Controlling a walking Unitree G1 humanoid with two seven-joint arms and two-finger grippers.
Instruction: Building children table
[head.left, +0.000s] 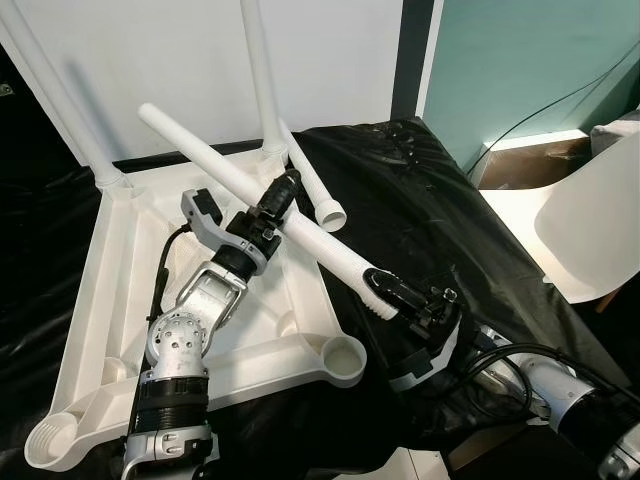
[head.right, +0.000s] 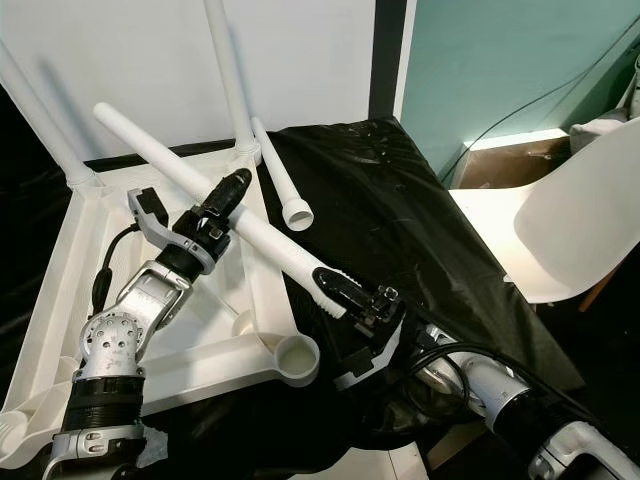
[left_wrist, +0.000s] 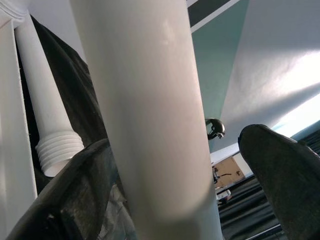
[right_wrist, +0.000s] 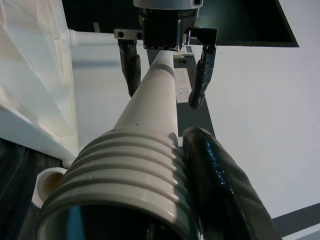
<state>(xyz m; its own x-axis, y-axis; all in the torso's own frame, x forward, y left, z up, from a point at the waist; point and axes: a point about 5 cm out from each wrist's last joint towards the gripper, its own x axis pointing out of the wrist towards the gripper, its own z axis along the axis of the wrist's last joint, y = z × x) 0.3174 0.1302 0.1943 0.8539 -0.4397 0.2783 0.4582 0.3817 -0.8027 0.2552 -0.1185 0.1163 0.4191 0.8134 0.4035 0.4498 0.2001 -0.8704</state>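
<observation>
White plastic table leg (head.left: 262, 209) runs diagonally, plain end up toward the far left, ribbed threaded end low toward the near right. Left end effector (head.left: 281, 196) is open around its middle, right end effector (head.left: 408, 300) clamped at the threaded end. Below sits the upside-down white plastic tabletop (head.left: 113, 290) on black sheeting (head.left: 420, 215), two legs already upright at the far corners, tops cut off. Spare white leg (head.left: 312, 185) lies just beside. Near corner sockets (head.left: 343, 358) are open.
</observation>
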